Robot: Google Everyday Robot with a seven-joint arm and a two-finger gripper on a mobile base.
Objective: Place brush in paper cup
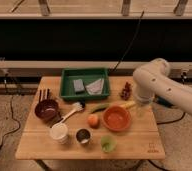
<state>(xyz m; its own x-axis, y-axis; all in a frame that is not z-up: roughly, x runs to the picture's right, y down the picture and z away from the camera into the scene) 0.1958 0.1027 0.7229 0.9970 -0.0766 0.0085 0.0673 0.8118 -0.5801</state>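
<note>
Now the claw hangs at the table's edge, brush untouched.
Gripper point(142, 109) hovers low just beside the orange bowl point(116, 118), on the side away from the brush; whether it's open or closed, I cannot tell, and nothing shows in its hold. Across that bowl, well apart from the claw, the brush point(69, 113) lies flat on the table point(36, 145), with the paper cup point(59, 132) just nearer the camera.
</note>
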